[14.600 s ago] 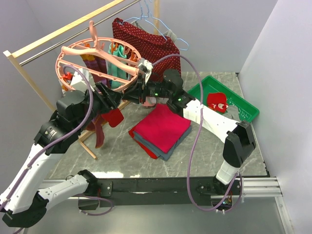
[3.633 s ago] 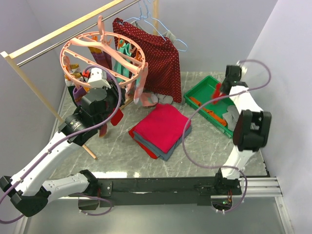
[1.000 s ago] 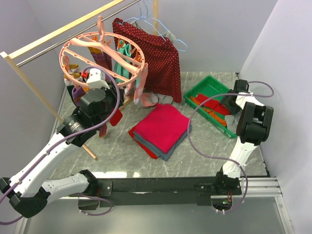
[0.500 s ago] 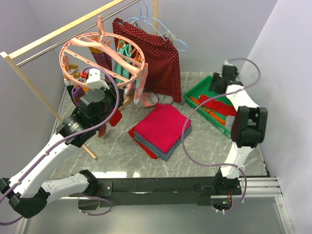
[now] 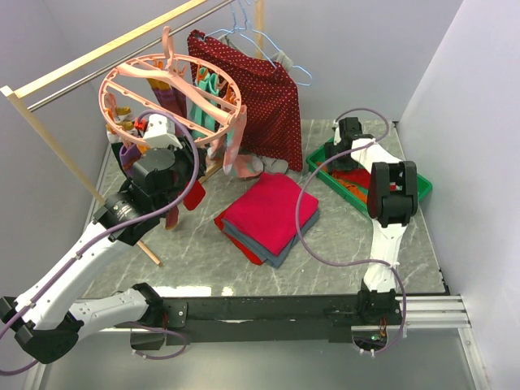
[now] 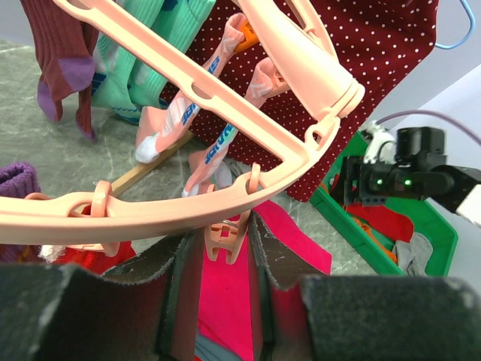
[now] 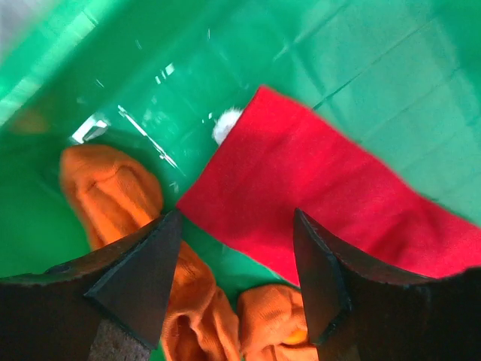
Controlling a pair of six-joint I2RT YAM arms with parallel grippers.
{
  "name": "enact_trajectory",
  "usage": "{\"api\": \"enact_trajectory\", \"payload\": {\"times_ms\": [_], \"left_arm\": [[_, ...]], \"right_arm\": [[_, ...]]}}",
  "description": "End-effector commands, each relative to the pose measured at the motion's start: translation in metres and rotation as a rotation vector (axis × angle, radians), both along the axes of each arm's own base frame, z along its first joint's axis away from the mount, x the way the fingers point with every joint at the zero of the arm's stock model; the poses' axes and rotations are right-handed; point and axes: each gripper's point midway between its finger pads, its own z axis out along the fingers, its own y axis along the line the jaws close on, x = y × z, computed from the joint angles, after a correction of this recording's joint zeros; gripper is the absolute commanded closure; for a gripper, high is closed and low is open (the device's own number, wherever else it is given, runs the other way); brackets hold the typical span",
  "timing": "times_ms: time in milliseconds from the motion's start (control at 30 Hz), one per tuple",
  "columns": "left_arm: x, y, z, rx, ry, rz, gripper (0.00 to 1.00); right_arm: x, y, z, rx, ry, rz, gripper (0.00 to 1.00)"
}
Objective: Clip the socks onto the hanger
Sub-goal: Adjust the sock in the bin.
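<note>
Large round pink plastic drying hanger (image 5: 166, 89) sat at 10 o'clock above the grey marble bench (image 5: 357, 244), ring tilted, hook up at the wooden rail (image 5: 97, 55).

Left gripper (image 6: 222, 274) was right under the hanger's near rim. Its fingers (image 6: 176, 293) were slightly apart with one dangling pink clip (image 6: 225, 242) between them – couldn't tell whether the pads touched it.

Already on the clips, per the left wrist view:
- teal socks (image 6: 143, 53) at 12 o'clock
- maroon sock with purple heel and toe (image 6: 60, 45) at 11 o'clock
- pink-and-white patterned socks (image 6: 176, 131) mid-frame, hanging toes down

Right arm was stretched over the green plastic tray (image 5: 416, 185) at 2 o'clock on the bench. Right gripper (image 7: 234, 226) hovered above the tray's far-left end, fingers spread wide, pinching nothing. Below it a red sock with a white spot (image 7: 323, 188) lay flat on the tray floor – its near edge fell between the fingertips. A bunched orange sock (image 7: 113, 188) lay at 8 o'clock of the red one, just beside it.

Folded red and grey cloth stack (image 5: 272, 213) was mid-bench. Dark red white-dotted garment (image 5: 264, 93) hung at 12 o'clock on a thin light-blue wire hanger (image 5: 302, 75), behind the pink hanger.
</note>
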Motion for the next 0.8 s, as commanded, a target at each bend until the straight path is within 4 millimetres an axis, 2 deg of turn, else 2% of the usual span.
{"api": "enact_trajectory", "payload": {"times_ms": [0,33,133,167,233,267,367,633,667,767], "left_arm": [[-0.001,0.002,0.013,-0.002,-0.040,-0.003,0.99],[-0.001,0.002,0.012,-0.001,-0.037,-0.003,0.99],[-0.001,0.001,0.012,0.000,-0.033,-0.007,0.99],[-0.001,0.001,0.012,0.001,-0.032,-0.006,0.99],[-0.001,0.001,0.013,0.000,-0.036,-0.006,0.99],[-0.001,0.001,0.012,0.001,-0.035,-0.006,0.99],[-0.001,-0.001,0.011,0.000,-0.030,-0.012,0.99],[-0.002,0.001,0.011,-0.001,-0.030,-0.007,0.99],[-0.002,0.001,0.011,0.000,-0.029,-0.009,0.99],[-0.002,0.001,0.011,-0.002,-0.028,-0.011,0.99]], "right_arm": [[0.005,0.004,0.005,-0.023,0.007,0.037,0.34],[0.004,0.004,0.000,-0.016,0.017,0.028,0.36],[0.008,0.001,0.002,-0.030,-0.006,0.017,0.44],[0.010,0.000,0.004,-0.031,-0.012,0.014,0.51],[0.011,0.000,0.005,-0.035,-0.011,0.017,0.55],[0.012,-0.001,0.006,-0.033,-0.015,0.013,0.62],[0.017,-0.004,0.015,-0.019,-0.050,-0.001,0.71],[0.033,-0.020,0.039,0.039,-0.143,-0.101,0.78],[0.034,-0.033,0.040,0.045,-0.147,-0.129,0.79],[0.035,-0.038,0.038,0.111,-0.137,-0.183,0.93]]}}
